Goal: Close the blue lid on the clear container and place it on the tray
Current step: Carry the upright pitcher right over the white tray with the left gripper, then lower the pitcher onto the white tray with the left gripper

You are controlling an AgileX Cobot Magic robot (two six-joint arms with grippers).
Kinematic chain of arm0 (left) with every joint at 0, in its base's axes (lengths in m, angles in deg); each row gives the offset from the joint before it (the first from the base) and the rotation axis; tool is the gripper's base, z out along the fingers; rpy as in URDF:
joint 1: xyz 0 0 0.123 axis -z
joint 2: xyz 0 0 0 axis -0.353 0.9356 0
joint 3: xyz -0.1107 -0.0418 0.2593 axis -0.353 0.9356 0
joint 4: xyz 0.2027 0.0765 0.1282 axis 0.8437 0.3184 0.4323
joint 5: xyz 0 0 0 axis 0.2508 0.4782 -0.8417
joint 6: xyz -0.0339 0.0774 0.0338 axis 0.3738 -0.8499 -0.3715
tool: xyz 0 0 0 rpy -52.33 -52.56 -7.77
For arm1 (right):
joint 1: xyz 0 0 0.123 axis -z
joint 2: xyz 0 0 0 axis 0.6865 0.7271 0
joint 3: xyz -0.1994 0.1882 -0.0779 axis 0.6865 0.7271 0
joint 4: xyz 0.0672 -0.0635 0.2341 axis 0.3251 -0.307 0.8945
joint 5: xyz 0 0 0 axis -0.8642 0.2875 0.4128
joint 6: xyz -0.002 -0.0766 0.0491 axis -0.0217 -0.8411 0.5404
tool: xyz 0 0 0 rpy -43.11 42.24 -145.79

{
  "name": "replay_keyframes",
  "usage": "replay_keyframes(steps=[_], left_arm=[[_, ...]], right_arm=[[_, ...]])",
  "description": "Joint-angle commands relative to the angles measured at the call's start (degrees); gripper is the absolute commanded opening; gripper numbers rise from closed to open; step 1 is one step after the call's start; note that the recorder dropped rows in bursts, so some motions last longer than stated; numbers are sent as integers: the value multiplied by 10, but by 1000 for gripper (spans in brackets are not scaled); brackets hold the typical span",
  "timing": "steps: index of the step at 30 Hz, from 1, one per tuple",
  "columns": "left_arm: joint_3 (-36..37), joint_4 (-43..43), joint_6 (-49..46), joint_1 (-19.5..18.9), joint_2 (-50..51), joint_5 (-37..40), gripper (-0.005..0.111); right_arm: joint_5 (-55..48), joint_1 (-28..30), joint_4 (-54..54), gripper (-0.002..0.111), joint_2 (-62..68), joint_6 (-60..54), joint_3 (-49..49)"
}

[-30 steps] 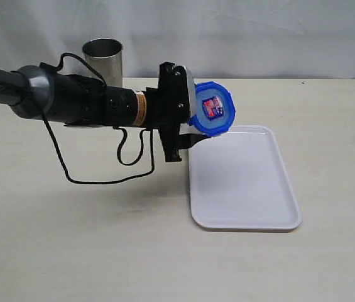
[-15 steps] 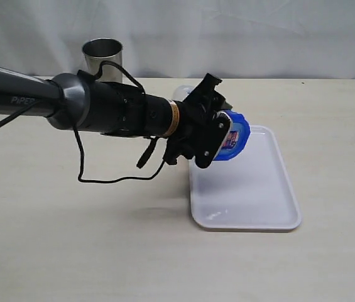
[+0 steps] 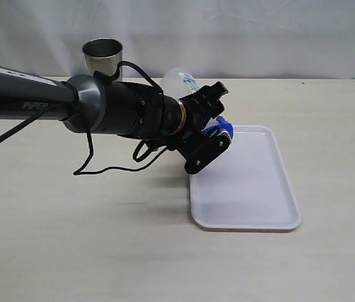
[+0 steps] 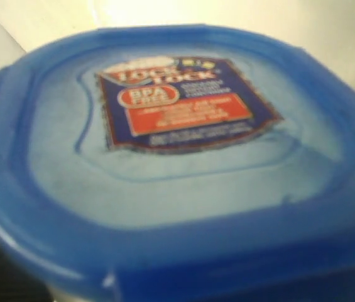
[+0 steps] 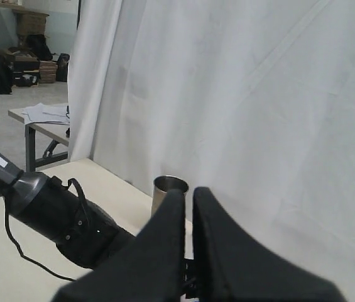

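Exterior view: a wide beige table top stands before a white cloth curtain. The long grey-and-black left arm reaches across it from the left. The flat white rectangular plastic tray, with rounded corners and a low rim, lies right of the middle. A grey stainless-steel cup stands upright at the far side, well apart from the tray. A tall clear container of transparent plastic shows just above and behind the arm. The left gripper has its black fingers spread fairly wide and clamps the clear container between them, just under its small, roundish-octagonal plastic blue lid, in the air over the tray's far left corner. In the left wrist view the lid fills the picture, its red, white and blue sticker facing the camera. In the right wrist view the right gripper is raised, its fingers pressed together on nothing.
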Motion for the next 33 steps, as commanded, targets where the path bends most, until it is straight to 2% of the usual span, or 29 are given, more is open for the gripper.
replay_keyframes(steps=[1,13,18,22,29,33], left_arm=[[-6,50,-2,18,-7,47,0],[-6,56,88,21,-7,-2,0],[-6,55,225,21,-7,-57,0],[-6,51,411,9,-7,-152,0],[-6,39,636,-41,-7,-414,0],[-6,21,728,-60,-7,-474,0]], right_arm=[[4,4,3,5,-3,2,4],[3,4,3,5,-3,2,3],[3,4,3,5,-3,2,3],[3,4,3,5,-3,2,3],[3,4,3,5,-3,2,3],[3,4,3,5,-3,2,3]])
